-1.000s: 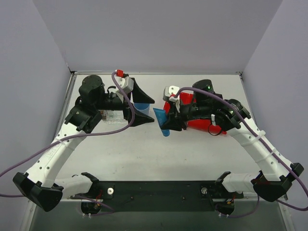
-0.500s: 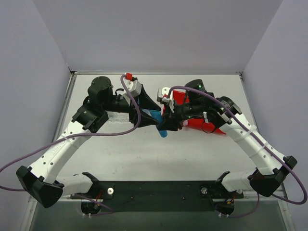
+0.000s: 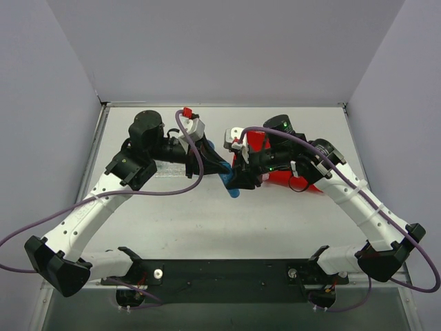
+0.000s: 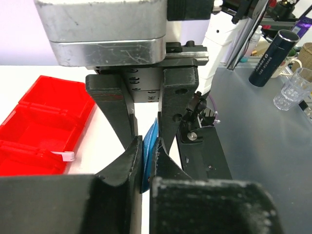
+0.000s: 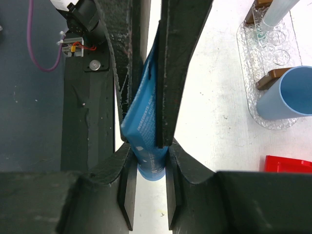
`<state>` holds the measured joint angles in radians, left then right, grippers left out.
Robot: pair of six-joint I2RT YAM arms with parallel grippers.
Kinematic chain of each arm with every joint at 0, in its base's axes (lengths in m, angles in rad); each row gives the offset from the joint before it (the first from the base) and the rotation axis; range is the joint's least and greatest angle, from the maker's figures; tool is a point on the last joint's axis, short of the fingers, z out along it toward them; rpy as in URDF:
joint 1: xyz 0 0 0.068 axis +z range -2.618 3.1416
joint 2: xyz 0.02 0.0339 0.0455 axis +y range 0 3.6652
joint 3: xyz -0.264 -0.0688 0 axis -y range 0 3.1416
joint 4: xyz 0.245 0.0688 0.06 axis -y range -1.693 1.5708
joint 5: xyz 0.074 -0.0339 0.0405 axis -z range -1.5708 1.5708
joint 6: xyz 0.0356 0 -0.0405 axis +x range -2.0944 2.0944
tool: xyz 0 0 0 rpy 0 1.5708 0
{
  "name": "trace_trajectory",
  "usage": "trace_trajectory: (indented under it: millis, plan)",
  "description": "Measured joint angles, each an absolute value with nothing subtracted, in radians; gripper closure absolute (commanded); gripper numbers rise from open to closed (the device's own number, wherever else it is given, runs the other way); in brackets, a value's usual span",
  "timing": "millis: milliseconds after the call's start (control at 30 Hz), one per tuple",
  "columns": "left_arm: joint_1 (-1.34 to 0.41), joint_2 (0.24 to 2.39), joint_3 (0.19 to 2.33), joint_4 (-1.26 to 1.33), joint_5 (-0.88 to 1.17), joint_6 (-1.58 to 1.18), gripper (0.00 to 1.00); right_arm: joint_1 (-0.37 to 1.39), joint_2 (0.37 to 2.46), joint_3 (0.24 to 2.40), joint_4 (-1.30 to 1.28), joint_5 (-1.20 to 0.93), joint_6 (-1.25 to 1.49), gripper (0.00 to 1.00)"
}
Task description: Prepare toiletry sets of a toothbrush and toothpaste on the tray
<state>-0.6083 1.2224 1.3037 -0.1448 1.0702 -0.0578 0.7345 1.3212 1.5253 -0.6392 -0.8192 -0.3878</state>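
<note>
Left gripper now clamped around toothpaste

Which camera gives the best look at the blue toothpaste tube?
Right wrist: the blue toothpaste tube fills the centre, its flat face visible. Left wrist shows only a thin edge; top external only a small blue tip.

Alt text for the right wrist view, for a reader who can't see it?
The right pincer grips the lower end of the blue toothpaste tube while the left pincer, reaching in from the top, clamps its upper part. At right on the white table are the clear bumpy tray and a blue cup.
</note>
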Motion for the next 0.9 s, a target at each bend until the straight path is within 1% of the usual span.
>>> trace_trajectory:
  millis: [133, 200, 233, 300, 333, 367, 400, 433, 733, 900]
  plan:
    - [-0.609, 1.222, 1.304, -0.147, 1.085, -0.049, 1.0, 0.735, 1.32, 1.525, -0.64, -0.818, -0.402, 1.0]
    - [-0.609, 1.222, 1.304, -0.151, 1.085, -0.041, 1.0, 0.735, 1.32, 1.525, -0.641, -0.815, -0.404, 0.93]
    - [-0.609, 1.221, 1.304, -0.154, 1.084, -0.038, 1.0, 0.735, 1.32, 1.525, -0.64, -0.812, -0.406, 0.82]
    - [-0.609, 1.219, 1.304, -0.16, 1.079, -0.033, 1.0, 0.738, 1.32, 1.525, -0.64, -0.805, -0.406, 0.68]
    - [-0.608, 1.217, 1.304, -0.166, 1.077, -0.026, 1.0, 0.741, 1.32, 1.525, -0.64, -0.8, -0.405, 0.58]
    - [-0.609, 1.214, 1.304, -0.174, 1.07, -0.014, 1.0, 0.742, 1.32, 1.525, -0.639, -0.794, -0.402, 0.55]
    - [-0.609, 1.21, 1.304, -0.183, 1.06, -0.006, 1.0, 0.742, 1.32, 1.525, -0.639, -0.786, -0.394, 0.49]
    - [-0.609, 1.207, 1.304, -0.198, 1.051, 0.006, 1.0, 0.741, 1.319, 1.525, -0.637, -0.771, -0.392, 0.39]
    - [-0.557, 1.158, 1.304, -0.319, 0.962, 0.103, 1.0, 0.737, 1.29, 1.525, -0.624, -0.672, -0.378, 0.36]
    - [-0.503, 1.105, 1.291, -0.349, 0.862, 0.147, 1.0, 0.715, 1.266, 1.523, -0.602, -0.615, -0.37, 0.35]
